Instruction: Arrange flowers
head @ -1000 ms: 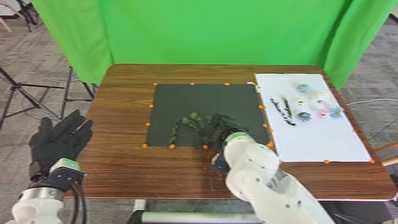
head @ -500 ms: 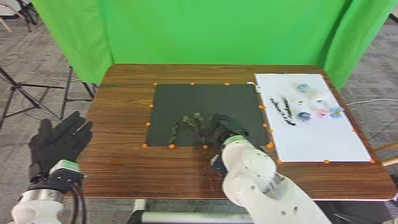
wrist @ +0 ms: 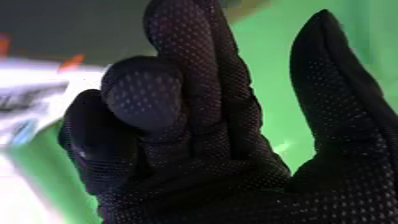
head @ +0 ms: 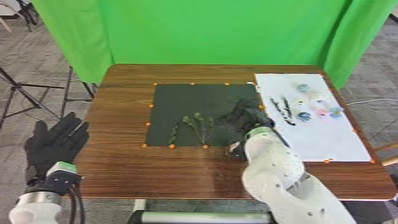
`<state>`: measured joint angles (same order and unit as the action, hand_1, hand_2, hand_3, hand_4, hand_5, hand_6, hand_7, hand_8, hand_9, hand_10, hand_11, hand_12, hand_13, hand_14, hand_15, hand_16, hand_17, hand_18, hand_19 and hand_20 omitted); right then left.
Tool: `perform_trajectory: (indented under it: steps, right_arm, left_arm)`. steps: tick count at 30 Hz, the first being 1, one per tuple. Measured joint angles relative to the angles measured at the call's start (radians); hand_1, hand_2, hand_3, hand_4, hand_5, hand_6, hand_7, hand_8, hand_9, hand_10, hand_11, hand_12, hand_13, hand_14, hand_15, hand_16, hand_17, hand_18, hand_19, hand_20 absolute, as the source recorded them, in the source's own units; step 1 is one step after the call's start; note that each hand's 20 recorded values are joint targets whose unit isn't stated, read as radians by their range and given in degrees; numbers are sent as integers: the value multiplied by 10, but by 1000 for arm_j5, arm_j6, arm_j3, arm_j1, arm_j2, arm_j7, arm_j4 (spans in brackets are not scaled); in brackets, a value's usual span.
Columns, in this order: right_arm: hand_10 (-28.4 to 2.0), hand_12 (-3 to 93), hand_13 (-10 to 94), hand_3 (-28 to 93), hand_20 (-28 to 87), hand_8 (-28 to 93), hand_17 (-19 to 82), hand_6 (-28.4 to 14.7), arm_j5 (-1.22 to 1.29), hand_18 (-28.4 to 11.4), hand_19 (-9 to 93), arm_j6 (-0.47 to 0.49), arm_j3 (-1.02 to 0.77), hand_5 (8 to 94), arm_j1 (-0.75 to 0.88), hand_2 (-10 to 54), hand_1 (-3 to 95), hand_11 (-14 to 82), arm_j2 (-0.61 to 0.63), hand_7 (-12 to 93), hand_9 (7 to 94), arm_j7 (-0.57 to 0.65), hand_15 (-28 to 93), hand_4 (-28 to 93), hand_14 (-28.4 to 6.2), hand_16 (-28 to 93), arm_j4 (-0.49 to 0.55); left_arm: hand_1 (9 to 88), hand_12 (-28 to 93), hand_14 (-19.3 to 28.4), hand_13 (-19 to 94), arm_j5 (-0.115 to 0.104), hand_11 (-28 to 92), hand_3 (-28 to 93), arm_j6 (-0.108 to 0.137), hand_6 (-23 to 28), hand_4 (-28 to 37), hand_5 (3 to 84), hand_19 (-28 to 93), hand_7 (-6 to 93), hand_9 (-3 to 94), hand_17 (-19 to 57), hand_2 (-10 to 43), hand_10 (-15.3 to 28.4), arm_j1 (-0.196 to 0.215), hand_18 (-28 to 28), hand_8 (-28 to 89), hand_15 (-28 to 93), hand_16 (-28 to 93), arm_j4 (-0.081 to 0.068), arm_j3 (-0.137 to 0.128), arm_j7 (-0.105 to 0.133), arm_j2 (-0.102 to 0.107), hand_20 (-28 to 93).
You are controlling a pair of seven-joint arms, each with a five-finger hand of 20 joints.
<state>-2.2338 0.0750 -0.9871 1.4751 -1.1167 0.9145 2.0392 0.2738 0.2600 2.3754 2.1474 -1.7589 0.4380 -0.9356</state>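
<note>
My right hand (head: 245, 119) is over the right part of the dark mat, beside its boundary with the white sheet, right of the leafy green sprig (head: 199, 123). A thin green stem (head: 174, 133) lies left of that sprig. On the white sheet are dark twigs (head: 282, 111), a pale green flower (head: 303, 88), a blue flower (head: 304, 116), a pink flower (head: 322, 113) and a light blue flower (head: 336, 112). In the right wrist view, my right hand (wrist: 204, 175) is open and empty, some fingers bent loosely. My left hand (head: 55, 144) rests open beyond the table's left edge.
The dark mat (head: 182, 97) lies mid-table, with the white sheet (head: 324, 145) at its right. Orange markers line both. Brown wood (head: 120, 120) borders the mat. A green curtain (head: 213, 35) hangs behind the table.
My right hand has moved right, away from the leafy sprig, whose stems are now uncovered on the mat. My left hand has shifted slightly.
</note>
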Motion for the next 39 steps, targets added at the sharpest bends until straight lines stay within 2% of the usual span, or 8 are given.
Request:
perform_trajectory:
  steps: [4,9,15,20,26,28,33,39]
  right_arm:
    - [-171,288,793,647,528,-90,617,-89,-32,-183,932,-64,-124,667,-10,-95,307,345,41,149,802,82,638,-185,-105,370,-28]
    - [-165,298,789,614,543,-84,619,-93,-34,-179,932,-6,-218,655,-61,-95,293,373,108,137,800,116,666,-211,-105,378,-123]
    - [-161,310,787,600,557,-82,620,-92,87,-178,932,15,-138,656,-170,-95,301,397,176,140,797,103,682,-255,-103,385,-246]
    - [-160,313,787,594,557,-81,621,-99,68,-176,932,64,-23,654,-239,-95,310,403,207,139,795,79,684,-271,-103,388,-291]
    - [-161,314,786,602,564,-80,620,-102,55,-175,932,136,56,640,-286,-95,312,405,209,138,791,63,684,-279,-99,391,-332]
    - [-160,314,785,607,567,-79,620,-102,44,-175,932,142,66,637,-290,-95,322,405,206,138,789,61,684,-280,-99,392,-348]
    - [-158,312,785,609,574,-79,621,-100,36,-174,932,158,67,637,-290,-95,354,407,196,140,788,63,683,-282,-96,391,-381]
    - [-156,311,785,608,579,-81,622,-99,23,-173,932,160,66,636,-286,-95,360,408,195,142,788,70,682,-282,-96,392,-397]
  left_arm:
    - [257,90,149,215,-2,229,679,0,86,-283,392,287,172,313,-56,129,153,3,108,-107,374,-110,4,1,11,2,59]
    - [255,90,149,209,-2,225,680,-2,81,-283,387,284,170,309,-59,128,150,15,110,-106,363,-108,14,-14,9,3,58]
    - [258,92,149,209,-2,223,674,-5,82,-283,385,283,167,306,-60,128,150,18,110,-104,363,-104,16,-18,7,3,58]
    - [258,93,150,203,2,222,668,-13,82,-283,381,280,168,301,-62,129,149,18,111,-102,359,-103,17,-23,-10,3,58]
    - [256,92,149,194,15,212,664,-24,80,-283,368,274,162,287,-64,128,146,18,111,-102,352,-103,17,-23,-17,1,57]
    - [257,94,149,192,24,210,660,-38,81,-283,366,273,157,285,-65,128,145,18,111,-100,350,-100,17,-25,-30,-2,57]
    - [255,97,149,187,43,207,659,-90,80,-283,363,273,155,280,-67,127,146,18,111,-96,345,-96,14,-33,-81,-19,59]
    - [256,98,150,190,50,209,659,-93,81,-283,364,275,154,284,-68,128,148,18,113,-96,346,-94,14,-30,-81,-21,60]
